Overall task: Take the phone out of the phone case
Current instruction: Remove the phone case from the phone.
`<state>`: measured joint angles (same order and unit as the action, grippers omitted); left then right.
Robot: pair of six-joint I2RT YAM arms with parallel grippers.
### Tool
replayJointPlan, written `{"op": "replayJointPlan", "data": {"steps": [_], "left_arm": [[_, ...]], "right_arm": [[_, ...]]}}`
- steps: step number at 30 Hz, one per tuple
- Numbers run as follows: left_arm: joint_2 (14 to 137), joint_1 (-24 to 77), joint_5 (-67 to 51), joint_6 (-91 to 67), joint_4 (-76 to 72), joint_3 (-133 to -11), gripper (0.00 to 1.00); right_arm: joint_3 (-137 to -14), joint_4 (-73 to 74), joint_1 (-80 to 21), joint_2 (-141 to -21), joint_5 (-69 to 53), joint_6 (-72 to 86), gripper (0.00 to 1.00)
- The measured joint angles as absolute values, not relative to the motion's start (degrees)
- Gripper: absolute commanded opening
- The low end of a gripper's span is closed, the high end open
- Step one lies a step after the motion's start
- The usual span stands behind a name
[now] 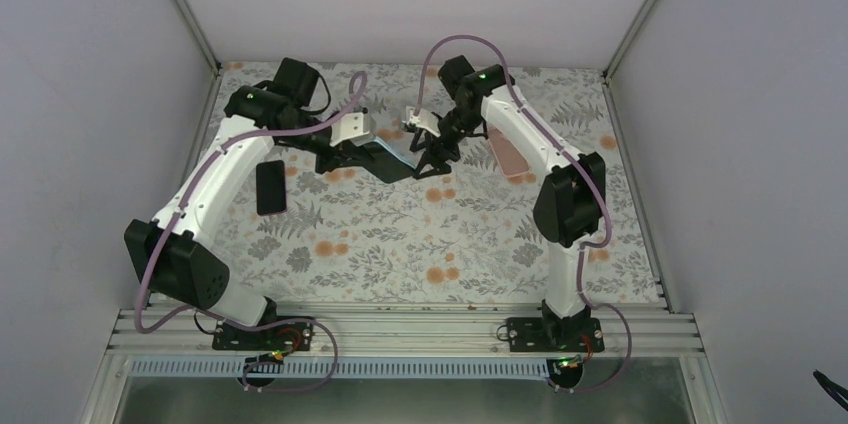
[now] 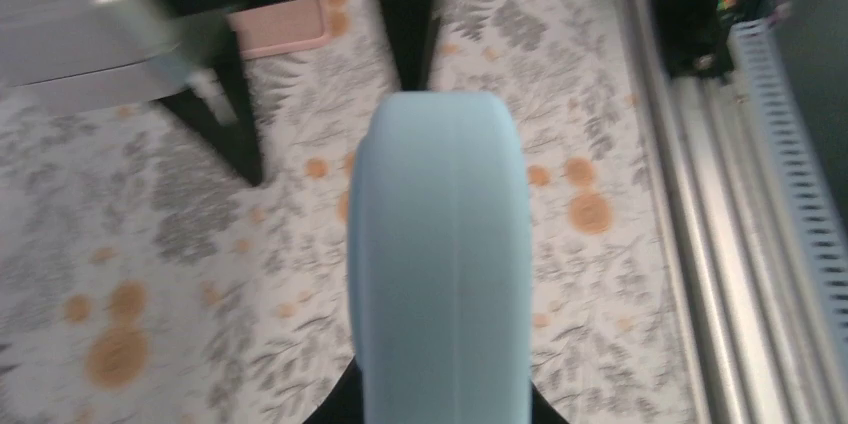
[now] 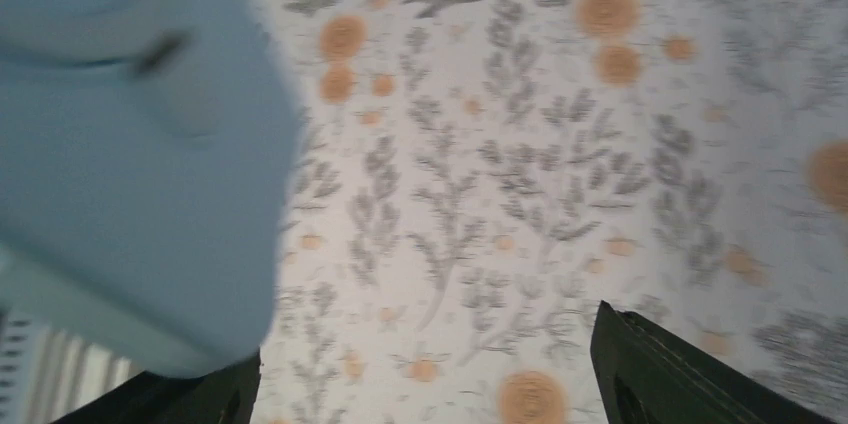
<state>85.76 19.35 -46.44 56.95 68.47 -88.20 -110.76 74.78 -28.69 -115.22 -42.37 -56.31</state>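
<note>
Left jaws clamp one end of the pale-blue rubbery phone case (image 2: 440,264), held above the floral bench (image 1: 400,244), with the dark phone (image 1: 388,157) inside. Its long axis runs toward the right jaws, spread wide just beside the free end.

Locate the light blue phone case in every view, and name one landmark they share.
Top external: the light blue phone case shows as a pale sliver at upper centre.
Left wrist: the case fills the centre, down to the bottom edge.
Right wrist: the case is at upper left, blurred.
Shared landmark: the floral tablecloth, in all three.
</note>
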Motion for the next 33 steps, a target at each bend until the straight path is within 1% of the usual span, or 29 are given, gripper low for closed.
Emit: {"op": "replayJointPlan", "data": {"steps": [8,18,23,26,30,33], "left_arm": [[85.5,21.5,-44.1,56.3,68.0,-88.1,0.02],[85.5,21.8,-43.5,56.4,67.5,-88.1,0.02],[85.8,21.2,-46.6,57.3,67.9,-89.1,0.02],[86.8,19.9,-49.3,57.9,68.5,-91.0,0.02],[89.5,18.8,-53.0,58.0,71.7,-92.3,0.02],[91.7,18.7,-54.8,58.6,74.7,-93.2,0.02]], "right_arm": [[-113.2,72.8,-28.1,-116.9,-38.4,-54.3,0.84],[-113.8,73.5,-28.0,-116.7,-38.4,-53.4,0.86],[-112.0,74.4,-27.3,-113.8,-41.1,-53.6,0.87],[-112.0,74.6,-27.2,-111.9,-44.7,-53.3,0.87],[-113.5,74.0,-29.0,-111.3,-47.4,-52.8,0.87],[-114.5,72.3,-31.0,-111.3,-47.7,-49.9,0.90]]}}
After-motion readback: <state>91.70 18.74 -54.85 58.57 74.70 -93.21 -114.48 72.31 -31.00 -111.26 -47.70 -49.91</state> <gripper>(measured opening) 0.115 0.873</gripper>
